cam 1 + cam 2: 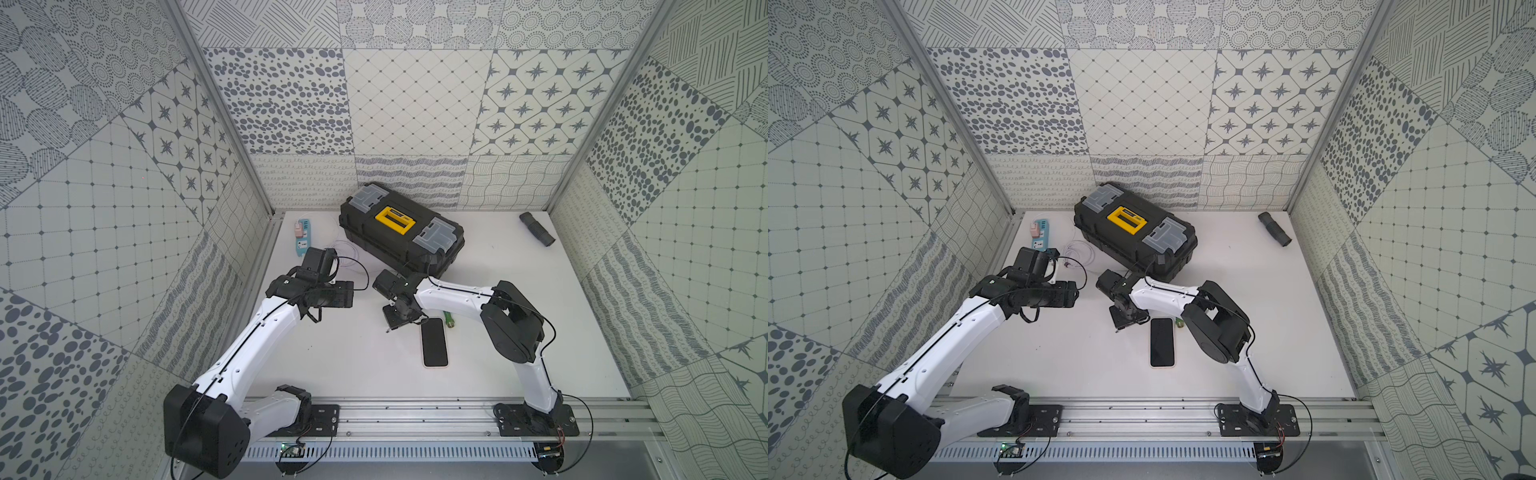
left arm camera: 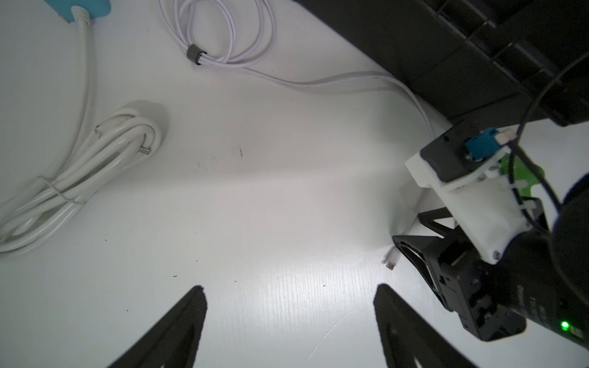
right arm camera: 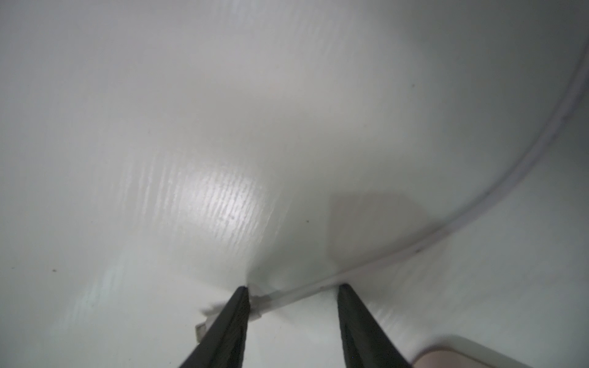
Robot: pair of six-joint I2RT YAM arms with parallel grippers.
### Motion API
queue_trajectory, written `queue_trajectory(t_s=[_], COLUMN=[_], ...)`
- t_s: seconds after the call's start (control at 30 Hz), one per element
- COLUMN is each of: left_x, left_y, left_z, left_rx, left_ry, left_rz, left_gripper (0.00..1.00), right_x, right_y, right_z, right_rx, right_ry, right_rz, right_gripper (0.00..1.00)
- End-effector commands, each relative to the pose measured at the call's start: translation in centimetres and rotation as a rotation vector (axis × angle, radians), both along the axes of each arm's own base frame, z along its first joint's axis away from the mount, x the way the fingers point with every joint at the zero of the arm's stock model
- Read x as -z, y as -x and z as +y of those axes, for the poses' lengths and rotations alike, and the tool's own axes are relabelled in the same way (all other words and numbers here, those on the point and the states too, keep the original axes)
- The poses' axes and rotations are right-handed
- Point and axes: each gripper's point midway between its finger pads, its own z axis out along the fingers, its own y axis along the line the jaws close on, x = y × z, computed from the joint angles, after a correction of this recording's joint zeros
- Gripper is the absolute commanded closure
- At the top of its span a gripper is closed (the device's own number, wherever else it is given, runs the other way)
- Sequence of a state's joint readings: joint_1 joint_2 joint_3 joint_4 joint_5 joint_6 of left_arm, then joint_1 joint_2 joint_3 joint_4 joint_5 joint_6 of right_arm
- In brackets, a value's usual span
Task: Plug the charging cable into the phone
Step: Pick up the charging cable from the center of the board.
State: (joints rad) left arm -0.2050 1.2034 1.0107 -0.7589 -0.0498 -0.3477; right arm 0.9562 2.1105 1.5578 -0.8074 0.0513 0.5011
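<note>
The phone (image 1: 434, 341) (image 1: 1162, 341) lies flat, screen up, in mid-table; its pale rim corner (image 3: 446, 353) shows in the right wrist view. The charging cable (image 2: 334, 84) runs from a tied coil (image 2: 229, 32) past the toolbox to its silvery plug (image 2: 390, 259) on the table. My right gripper (image 3: 293, 286) (image 1: 390, 329) is down at the table, left of the phone's far end. Its jaws straddle the cable (image 3: 446, 229) just behind the plug (image 3: 204, 328), a gap still between them. My left gripper (image 2: 290, 288) hovers open over bare table, holding nothing.
A black toolbox (image 1: 401, 232) with a yellow handle stands behind the grippers. The blue power strip (image 1: 302, 237) and its thick bundled white cord (image 2: 79, 159) lie at the back left. A black ribbed tube (image 1: 537, 228) is at the back right, a green-handled tool (image 1: 449, 319) beside the phone.
</note>
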Motion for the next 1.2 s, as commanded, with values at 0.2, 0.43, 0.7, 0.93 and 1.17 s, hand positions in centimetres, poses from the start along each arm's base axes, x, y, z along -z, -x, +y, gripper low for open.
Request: queue_trajectory(t_s=[0.2,0.43,0.7,0.93,1.17], left_x=[0.1,0.2,-0.1,-1.3,-2.8], left_y=[0.3,-0.3,-0.9,-1.8,-2.7], left_z=[0.1,-0.4,-1.6,-3.8,-7.3], left_rx=[0.003,0.002,0.01,-0.019,0.0], left_ry=[-0.005,0.017,0.09,0.348,0.605], left_rz=[0.004,0.002,-0.009,0.009,0.047], left_gripper=[0.14,0.14,0.14,0.14,0.14], right_x=[3.5,1.7,-5.0,-8.5,-11.9], right_y=[2.3,1.3,-0.3,-0.8,-0.8], right_z=[-3.1,-3.2,-3.1,-3.1,-2.5], right_rx=[-0.027,-0.045,-0.065,-0.104,-0.192], right_ry=[0.163,0.154,0.042,-0.034,-0.108], right_rz=[0.086,0.029,-0.088,-0.151,-0.223], right_gripper=[0.86,1.0,1.0,1.0,1.0])
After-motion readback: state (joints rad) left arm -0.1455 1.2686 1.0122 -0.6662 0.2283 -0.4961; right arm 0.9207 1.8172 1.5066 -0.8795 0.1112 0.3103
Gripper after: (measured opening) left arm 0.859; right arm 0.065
